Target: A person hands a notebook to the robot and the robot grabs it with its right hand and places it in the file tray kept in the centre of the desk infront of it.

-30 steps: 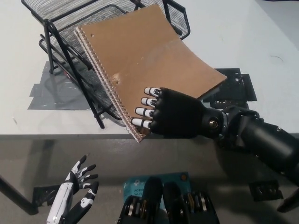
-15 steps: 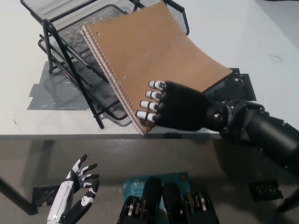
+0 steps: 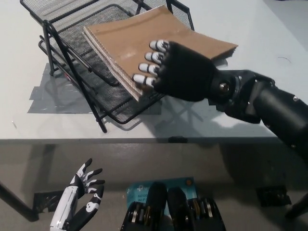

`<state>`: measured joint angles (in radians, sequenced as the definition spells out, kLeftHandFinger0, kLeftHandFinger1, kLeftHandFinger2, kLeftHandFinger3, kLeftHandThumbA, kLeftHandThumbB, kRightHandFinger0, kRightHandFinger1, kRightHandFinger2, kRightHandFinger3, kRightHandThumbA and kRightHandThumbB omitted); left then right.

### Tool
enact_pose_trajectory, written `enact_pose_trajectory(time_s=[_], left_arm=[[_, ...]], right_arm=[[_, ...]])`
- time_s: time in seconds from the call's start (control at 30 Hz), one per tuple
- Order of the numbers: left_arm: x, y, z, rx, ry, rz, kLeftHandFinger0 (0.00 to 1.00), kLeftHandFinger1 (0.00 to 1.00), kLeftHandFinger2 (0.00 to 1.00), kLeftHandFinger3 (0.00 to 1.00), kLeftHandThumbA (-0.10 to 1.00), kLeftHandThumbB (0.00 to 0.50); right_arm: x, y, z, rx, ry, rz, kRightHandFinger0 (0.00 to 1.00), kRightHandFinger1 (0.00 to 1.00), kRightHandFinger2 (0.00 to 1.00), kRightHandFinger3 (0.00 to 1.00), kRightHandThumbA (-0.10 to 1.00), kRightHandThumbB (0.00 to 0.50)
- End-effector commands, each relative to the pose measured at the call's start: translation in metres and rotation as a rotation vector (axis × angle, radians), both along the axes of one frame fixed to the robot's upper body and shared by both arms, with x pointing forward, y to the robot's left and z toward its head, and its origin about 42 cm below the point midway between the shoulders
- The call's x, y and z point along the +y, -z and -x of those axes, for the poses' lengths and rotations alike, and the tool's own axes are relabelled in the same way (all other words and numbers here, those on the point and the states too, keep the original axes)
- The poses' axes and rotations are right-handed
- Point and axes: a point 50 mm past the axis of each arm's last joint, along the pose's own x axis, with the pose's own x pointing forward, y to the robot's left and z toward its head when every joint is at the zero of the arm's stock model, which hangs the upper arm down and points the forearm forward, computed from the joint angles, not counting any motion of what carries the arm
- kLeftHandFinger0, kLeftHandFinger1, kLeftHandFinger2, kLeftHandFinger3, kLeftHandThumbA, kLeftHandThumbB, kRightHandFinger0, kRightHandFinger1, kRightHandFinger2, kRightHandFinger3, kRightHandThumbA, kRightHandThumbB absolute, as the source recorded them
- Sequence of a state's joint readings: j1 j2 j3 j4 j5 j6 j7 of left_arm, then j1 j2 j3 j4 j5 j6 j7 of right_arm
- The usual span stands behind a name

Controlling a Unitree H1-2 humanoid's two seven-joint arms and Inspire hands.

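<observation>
A brown spiral notebook (image 3: 139, 41) is held tilted over the front of the black wire file tray (image 3: 72, 29), its spiral edge facing left. My black right hand (image 3: 180, 70) is shut on the notebook's near corner, white-tipped fingers (image 3: 147, 67) lying on its cover. The notebook hangs above the tray's lower tier (image 3: 127, 108) and hides much of it. My white left hand (image 3: 79, 199) rests low at the bottom left, below the desk edge, fingers apart and holding nothing.
The white desk (image 3: 260, 43) stretches around the tray. Grey tape patches (image 3: 53, 96) lie on the desk left of the tray. The desk's front edge (image 3: 192, 140) runs across the picture below the tray.
My right hand has carried the notebook up and away from me, farther over the tray, and has flattened it. The left hand has hardly moved.
</observation>
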<state>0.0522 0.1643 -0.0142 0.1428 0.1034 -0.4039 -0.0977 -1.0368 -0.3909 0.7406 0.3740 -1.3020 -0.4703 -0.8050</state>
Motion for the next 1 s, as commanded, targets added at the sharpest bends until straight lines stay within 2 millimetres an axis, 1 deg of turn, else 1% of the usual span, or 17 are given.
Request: enact_pose_trajectory(time_s=[0.0, 0.1, 0.2, 0.23, 0.3, 0.33, 0.37, 0.4, 0.43, 0.5, 0.57, 0.6, 0.63, 0.67, 0.73, 0.8, 0.97], left_arm=[[0.003, -0.01, -0.003, -0.033, 0.028, -0.001, 0.58, 0.71, 0.85, 1.0, 0.6, 0.261], [0.003, -0.011, -0.004, -0.042, 0.03, -0.008, 0.57, 0.7, 0.85, 1.0, 0.61, 0.259], [0.004, -0.012, -0.004, -0.051, 0.029, -0.032, 0.56, 0.7, 0.84, 1.0, 0.64, 0.244], [0.003, -0.013, -0.004, -0.053, 0.026, -0.042, 0.55, 0.69, 0.83, 1.0, 0.63, 0.23], [0.003, -0.014, -0.004, -0.059, 0.026, -0.048, 0.55, 0.69, 0.83, 1.0, 0.63, 0.222], [0.003, -0.014, -0.004, -0.06, 0.027, -0.048, 0.55, 0.69, 0.82, 1.0, 0.63, 0.221], [0.003, -0.015, -0.004, -0.061, 0.029, -0.048, 0.54, 0.68, 0.82, 1.0, 0.63, 0.22], [0.004, -0.015, -0.004, -0.061, 0.03, -0.048, 0.54, 0.68, 0.82, 1.0, 0.63, 0.22], [0.003, -0.014, -0.004, -0.062, 0.032, -0.041, 0.54, 0.68, 0.81, 1.0, 0.62, 0.228], [0.0, -0.014, -0.004, -0.063, 0.033, -0.026, 0.52, 0.66, 0.79, 1.0, 0.6, 0.221], [0.0, -0.015, -0.004, -0.064, 0.033, -0.018, 0.53, 0.66, 0.79, 1.0, 0.59, 0.225], [0.0, -0.016, -0.005, -0.066, 0.032, -0.013, 0.53, 0.65, 0.78, 1.0, 0.59, 0.227], [0.0, -0.016, -0.005, -0.067, 0.029, 0.01, 0.52, 0.64, 0.76, 1.0, 0.56, 0.237], [0.0, -0.015, -0.006, -0.067, 0.029, 0.016, 0.52, 0.64, 0.76, 1.0, 0.56, 0.238], [-0.001, -0.015, -0.006, -0.067, 0.027, 0.016, 0.51, 0.63, 0.75, 1.0, 0.57, 0.25], [-0.001, -0.016, -0.007, -0.075, 0.032, 0.002, 0.51, 0.62, 0.73, 1.0, 0.58, 0.246], [-0.003, -0.017, -0.008, -0.07, 0.035, -0.01, 0.49, 0.62, 0.72, 1.0, 0.61, 0.255]], right_arm=[[0.015, -0.065, -0.007, -0.097, -0.054, -0.113, 0.0, 0.0, 0.01, 0.0, 0.69, 0.0], [0.021, -0.066, -0.009, -0.093, -0.064, -0.13, 0.0, 0.0, 0.01, 0.02, 0.69, 0.0], [0.026, -0.062, -0.011, -0.077, -0.062, -0.13, 0.0, 0.0, 0.0, 0.01, 0.67, 0.019], [0.029, -0.056, -0.013, -0.062, -0.056, -0.124, 0.0, 0.0, 0.0, 0.01, 0.67, 0.004], [0.034, -0.044, -0.018, -0.035, -0.052, -0.124, 0.0, 0.0, 0.0, 0.0, 0.69, 0.0], [0.034, -0.043, -0.019, -0.031, -0.052, -0.125, 0.0, 0.0, 0.0, 0.0, 0.67, 0.021], [0.038, -0.035, -0.024, -0.02, -0.044, -0.121, 0.0, 0.0, 0.0, 0.0, 0.74, 0.001], [0.039, -0.031, -0.026, -0.017, -0.04, -0.119, 0.0, 0.0, 0.0, 0.0, 0.74, 0.001], [0.04, -0.027, -0.028, -0.016, -0.034, -0.114, 0.0, 0.0, 0.0, 0.01, 0.78, 0.0], [0.042, -0.018, -0.036, -0.01, -0.021, -0.106, 0.0, 0.0, 0.0, 0.0, 0.8, 0.0], [0.043, -0.015, -0.041, -0.013, -0.007, -0.098, 0.0, 0.0, 0.0, 0.0, 0.8, 0.0], [0.044, -0.01, -0.046, -0.015, 0.014, -0.076, 0.0, 0.0, 0.0, 0.0, 0.71, 0.0], [0.043, -0.002, -0.051, -0.007, 0.043, -0.052, 0.0, 0.0, 0.0, 0.0, 0.67, 0.002], [0.043, 0.0, -0.052, -0.005, 0.049, -0.048, 0.0, 0.0, 0.0, 0.0, 0.65, 0.0], [0.041, 0.007, -0.055, 0.017, 0.064, -0.036, 0.0, 0.0, 0.0, 0.0, 0.65, 0.011], [0.039, 0.014, -0.06, 0.014, 0.077, -0.009, 0.0, 0.0, 0.01, 0.0, 0.69, 0.0], [0.038, 0.005, -0.064, -0.012, 0.082, 0.02, 0.0, 0.0, 0.01, 0.0, 0.73, 0.0]])
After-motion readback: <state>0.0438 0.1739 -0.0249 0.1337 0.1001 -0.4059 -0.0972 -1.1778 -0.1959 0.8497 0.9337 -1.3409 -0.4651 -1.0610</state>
